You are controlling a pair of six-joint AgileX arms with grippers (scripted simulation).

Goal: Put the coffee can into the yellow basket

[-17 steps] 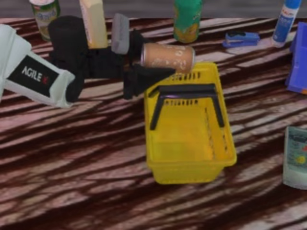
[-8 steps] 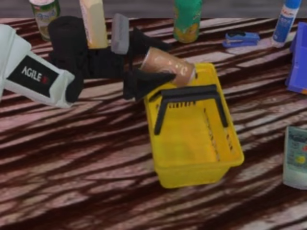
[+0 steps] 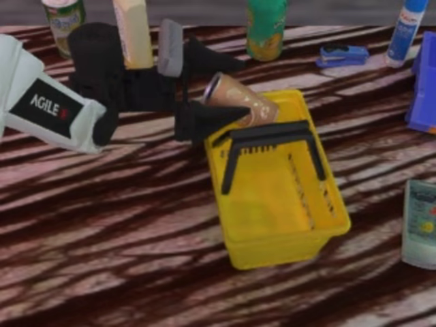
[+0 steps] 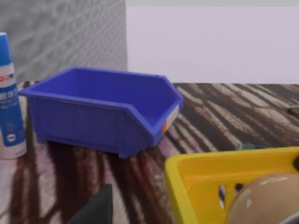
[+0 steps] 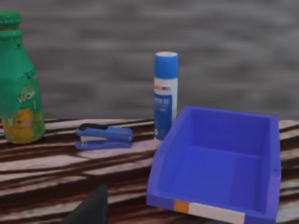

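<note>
My left gripper (image 3: 208,85) sits at the far-left corner of the basket (image 3: 286,235), and its fingers are spread wide now: one (image 3: 211,116) lies under the near side of the can (image 3: 240,105), the other reaches away toward the back of the table, clear of it. A second ago those fingers were closed on the can and held it level over the back rim; half a second ago they had begun to part and the can had started to tip. Now it is let go and slanting, so I judge the drop is under way but not finished. The can's long axis runs from upper left to lower right in the top view, its silver-rimmed end up toward my gripper and its other end down at the basket's back rim, just behind the black handles (image 3: 269,136), so I cannot tell whether that end has cleared the rim. The basket itself has slid and turned a little toward the table's right over the same second, which tells me something nudged it. In the left wrist view the can (image 4: 266,200) shows as a pale rounded shape against the basket wall (image 4: 187,186). My right arm is parked off the top view; its gripper's state I cannot tell.
</note>
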